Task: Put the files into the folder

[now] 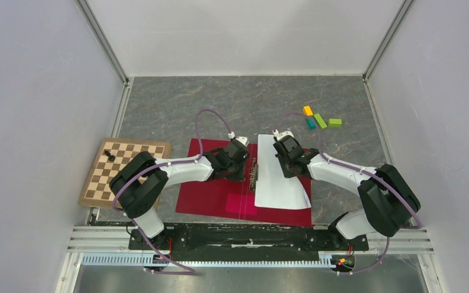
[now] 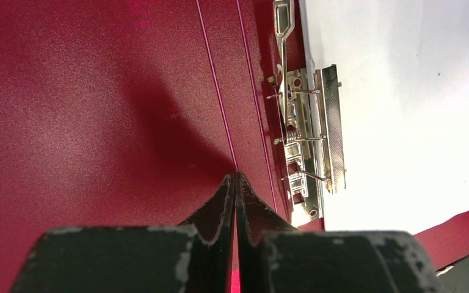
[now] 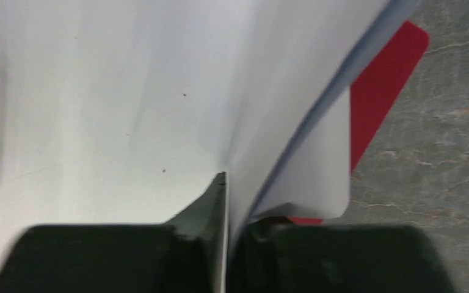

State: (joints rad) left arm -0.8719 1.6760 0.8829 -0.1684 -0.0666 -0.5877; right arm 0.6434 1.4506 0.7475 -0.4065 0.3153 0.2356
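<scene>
"Looking down from above, where are the files [image 1: 279,183]?"

"On the right half of the open folder [image 1: 201,195]. The left gripper [image 1: 242,171] is over the folder's middle, and the right gripper [image 1: 287,163] is at the middle of the sheets."

"And from the left wrist?"

"That gripper is closed, its tips together on the folder's red inside, just left of the metal clip [image 2: 308,140]. Nothing is held."

"The right wrist?"

"Pinched onto a sheet, which curls upward. A corner of the folder shows beyond it on the bench [image 3: 446,152]."
</scene>
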